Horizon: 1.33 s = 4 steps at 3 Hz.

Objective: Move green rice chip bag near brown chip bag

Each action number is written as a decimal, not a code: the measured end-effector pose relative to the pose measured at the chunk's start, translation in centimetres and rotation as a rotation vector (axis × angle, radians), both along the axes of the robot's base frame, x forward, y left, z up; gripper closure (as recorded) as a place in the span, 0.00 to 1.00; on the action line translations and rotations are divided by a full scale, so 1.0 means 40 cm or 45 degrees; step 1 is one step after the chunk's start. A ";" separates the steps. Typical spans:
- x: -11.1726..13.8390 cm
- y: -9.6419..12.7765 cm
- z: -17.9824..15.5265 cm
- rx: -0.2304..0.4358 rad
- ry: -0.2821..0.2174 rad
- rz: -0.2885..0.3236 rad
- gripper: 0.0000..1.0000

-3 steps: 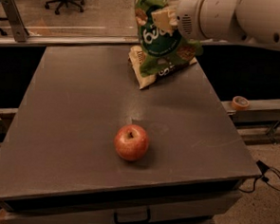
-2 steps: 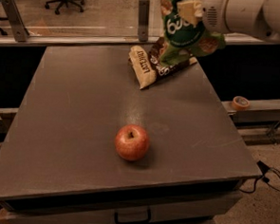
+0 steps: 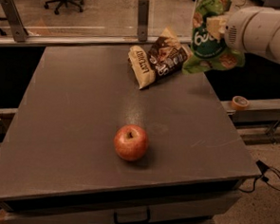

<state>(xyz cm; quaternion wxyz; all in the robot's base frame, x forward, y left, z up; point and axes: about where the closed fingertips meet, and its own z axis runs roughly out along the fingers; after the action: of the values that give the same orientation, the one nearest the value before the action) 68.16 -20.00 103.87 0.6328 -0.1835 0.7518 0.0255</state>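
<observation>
The green rice chip bag [image 3: 208, 39] hangs upright in the air at the upper right, just above the table's far right corner. My gripper [image 3: 216, 24] is shut on its upper part, with the white arm reaching in from the right. The brown chip bag [image 3: 158, 57] with its cream side panel lies on the table at the far middle-right, just left of the hanging green bag; the two look close or barely touching at the brown bag's right corner.
A red apple [image 3: 131, 142] sits on the grey table [image 3: 73, 110] near the front middle. A roll of tape [image 3: 239, 102] rests on a ledge to the right. A glass barrier with posts [image 3: 143, 12] runs behind the table.
My gripper has carried the green bag to the right, from in front of the brown bag to its right side, uncovering the brown bag. The apple has not moved.
</observation>
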 end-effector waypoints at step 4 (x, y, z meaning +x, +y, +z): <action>0.060 -0.099 -0.307 0.217 0.254 -0.259 1.00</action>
<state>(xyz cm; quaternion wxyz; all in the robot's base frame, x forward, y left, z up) 70.56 -23.94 91.57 0.5677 -0.0488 0.8206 0.0431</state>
